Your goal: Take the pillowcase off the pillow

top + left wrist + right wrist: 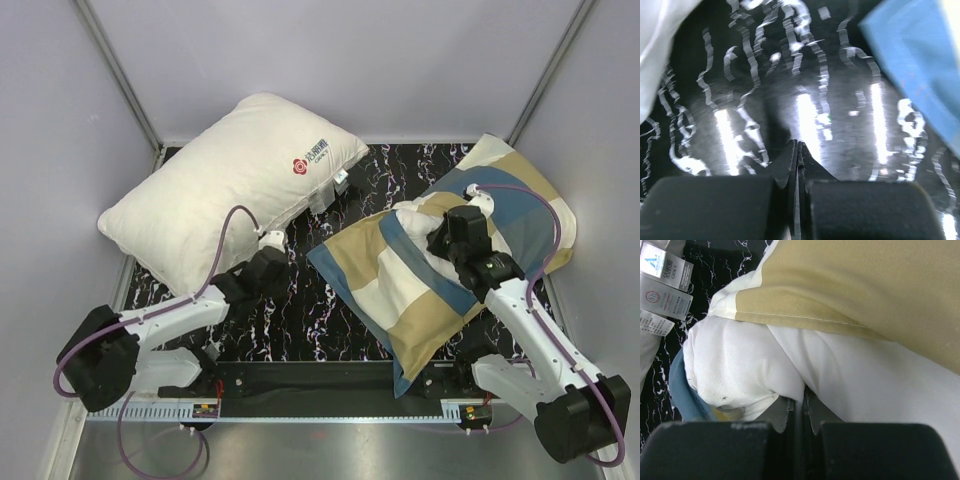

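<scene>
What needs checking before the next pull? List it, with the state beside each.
1. Left gripper free: ok, shut on nothing, over the bare table.
2. Right gripper pinching fabric: cannot tell, jaws shut against white cloth.
3. Pillow corner exposed: ok, bulging out of the pillowcase.
4. Second hold on the pillowcase: not ok, none.
5. Logo pillow apart from the pillowcase: ok.

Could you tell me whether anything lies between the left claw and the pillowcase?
Nothing visible does: only marbled table lies between the shut left claw and the pillowcase, whose blue edge is to its right.
</scene>
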{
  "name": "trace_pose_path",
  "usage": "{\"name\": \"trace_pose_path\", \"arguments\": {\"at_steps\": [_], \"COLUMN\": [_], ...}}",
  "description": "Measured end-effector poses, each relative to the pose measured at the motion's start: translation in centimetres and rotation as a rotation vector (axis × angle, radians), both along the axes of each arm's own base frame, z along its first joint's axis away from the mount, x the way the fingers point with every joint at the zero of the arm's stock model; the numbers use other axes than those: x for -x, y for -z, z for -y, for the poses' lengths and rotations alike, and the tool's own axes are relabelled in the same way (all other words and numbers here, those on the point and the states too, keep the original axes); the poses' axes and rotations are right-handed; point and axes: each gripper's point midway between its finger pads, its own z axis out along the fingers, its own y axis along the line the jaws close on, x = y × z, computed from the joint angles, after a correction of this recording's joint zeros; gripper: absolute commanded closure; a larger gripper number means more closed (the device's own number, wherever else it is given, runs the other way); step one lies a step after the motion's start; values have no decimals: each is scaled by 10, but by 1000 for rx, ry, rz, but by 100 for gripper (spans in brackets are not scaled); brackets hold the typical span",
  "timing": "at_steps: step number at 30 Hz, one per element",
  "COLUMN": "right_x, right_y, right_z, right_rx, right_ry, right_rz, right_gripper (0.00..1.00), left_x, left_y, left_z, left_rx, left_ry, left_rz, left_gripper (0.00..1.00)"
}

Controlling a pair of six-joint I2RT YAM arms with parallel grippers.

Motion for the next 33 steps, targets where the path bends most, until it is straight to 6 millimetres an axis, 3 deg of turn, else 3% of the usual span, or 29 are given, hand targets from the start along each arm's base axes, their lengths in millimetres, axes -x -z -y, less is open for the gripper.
{"name": "trace_pose_path", "arguments": {"at_steps": [1, 2, 5, 6, 9, 11, 13, 16, 22, 25, 26, 28, 29, 32, 33], "right_x": [-1, -3, -5, -6, -9, -10, -11, -11, -11, -10, -9, -8, -8, -7, -6], "right_y": [1, 1, 3, 4, 8, 10, 12, 14, 15, 15, 15, 15, 14, 15, 15], "right_z": [-1, -2, -5, -6, -9, -12, -14, -15, -17, -17, -17, -17, -17, -17, -16], "right_rx": [-4, -8, -18, -23, -39, -54, -65, -75, -87, -91, -91, -92, -93, -95, -96], "right_ry": [-2, -4, -11, -13, -17, -23, -26, -27, -35, -38, -38, -38, -39, -38, -37], "right_rz": [4, 9, 13, 14, 22, 26, 31, 36, 47, 52, 54, 57, 59, 61, 61], "right_gripper": [100, 100, 100, 100, 100, 100, 100, 100, 100, 100, 100, 100, 100, 100, 100], "left_x": [-1, -2, 0, 2, 11, 18, 23, 30, 49, 51, 50, 49, 49, 50, 50], "left_y": [-7, -15, -56, -73, -122, -143, -151, -136, -88, -81, -82, -88, -92, -103, -105], "left_z": [7, 14, 49, 63, 105, 130, 152, 184, 221, 234, 239, 248, 253, 263, 265], "left_rx": [5, 17, 90, 129, 268, 352, 408, 448, 471, 508, 525, 563, 585, 647, 660], "left_ry": [16, 30, 103, 129, 203, 249, 283, 328, 381, 390, 392, 399, 402, 418, 423], "left_rz": [13, 29, 99, 124, 184, 198, 185, 122, -27, -58, -61, -62, -61, -58, -57], "left_gripper": [100, 91, 60, 33, 12, 8, 4, 1, 1, 1, 6, 23, 47, 74, 86]}}
